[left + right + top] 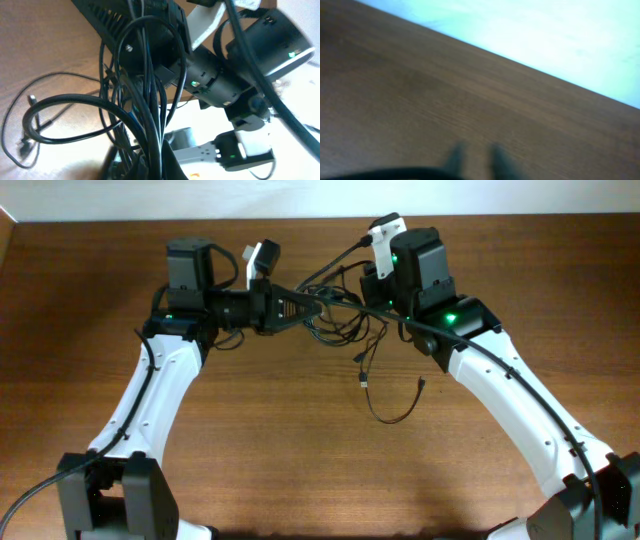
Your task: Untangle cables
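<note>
The cables (345,320) are thin black cords in a tangle at the middle back of the table. Loose plug ends trail toward the front (364,383) and a loop lies further forward (392,416). My left gripper (305,305) points right and is shut on a bundle of the cables; in the left wrist view the bundle (147,115) runs down between its jaws (150,167). My right gripper (476,157) shows as two blurred fingertips slightly apart over bare wood, with nothing between them. In the overhead view it is hidden under its own wrist (415,265).
The wooden table (300,440) ends at a pale wall at the back (545,35). The right arm's wrist body (240,65) hangs close behind the tangle in the left wrist view. Thicker arm cables run along both arms.
</note>
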Robot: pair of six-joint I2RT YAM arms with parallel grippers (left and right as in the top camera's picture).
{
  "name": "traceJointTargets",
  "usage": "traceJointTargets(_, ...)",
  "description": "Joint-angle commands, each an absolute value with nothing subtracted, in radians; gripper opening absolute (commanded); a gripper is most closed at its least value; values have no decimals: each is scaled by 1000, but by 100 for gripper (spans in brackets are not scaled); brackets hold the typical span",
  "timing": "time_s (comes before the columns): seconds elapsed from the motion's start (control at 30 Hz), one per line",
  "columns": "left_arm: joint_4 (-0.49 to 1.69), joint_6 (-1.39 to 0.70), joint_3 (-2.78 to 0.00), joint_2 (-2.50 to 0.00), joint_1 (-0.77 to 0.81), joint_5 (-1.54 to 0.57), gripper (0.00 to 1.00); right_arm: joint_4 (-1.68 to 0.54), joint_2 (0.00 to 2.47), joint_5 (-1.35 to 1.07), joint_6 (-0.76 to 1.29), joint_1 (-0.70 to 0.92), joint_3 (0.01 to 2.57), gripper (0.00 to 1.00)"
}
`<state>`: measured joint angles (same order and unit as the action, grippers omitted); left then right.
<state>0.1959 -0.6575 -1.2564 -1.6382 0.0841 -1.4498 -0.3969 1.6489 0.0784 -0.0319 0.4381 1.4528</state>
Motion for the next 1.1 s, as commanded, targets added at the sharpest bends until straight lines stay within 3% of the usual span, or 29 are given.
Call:
traceJointTargets(0.0, 195, -512, -1259, -1621, 76, -1488, 0, -417, 1614, 199, -18, 369, 1458, 4)
traceJointTargets(0.13, 239, -395, -1259, -1621, 76, -1361, 0, -443, 1549, 199, -18, 295, 1459, 4)
traceJointTargets(0.3, 441, -384, -1259, -1621, 76, -979, 4, -508, 1485, 162, -19, 214, 1459, 4)
traceJointTargets(0.37, 508, -384, -1259, -1621, 76, -823, 4, -536, 1470, 162, -19, 208, 1459, 4)
traceJointTargets(0.63, 563, -384, -1259, -1621, 76, -546, 5, -590, 1463, 138, 16, 207, 1459, 4)
traceJointTargets(0.7, 567, -384, -1259, -1621, 76, -431, 0, -607, 1463, 105, 16, 207, 1459, 4)
traceJointTargets(0.87, 632, -454, -1259, -1621, 75, -108, 0, -629, 1463, 84, 41, 195, 1459, 4)
traceJointTargets(0.97, 639, -508, -1259, -1621, 75, -109, 0, -644, 1463, -25, 42, 196, 1459, 4)
traceJointTargets(1.07, 629, -480, -1259, -1621, 76, -319, 5, -654, 1463, -93, 56, 196, 1459, 4)
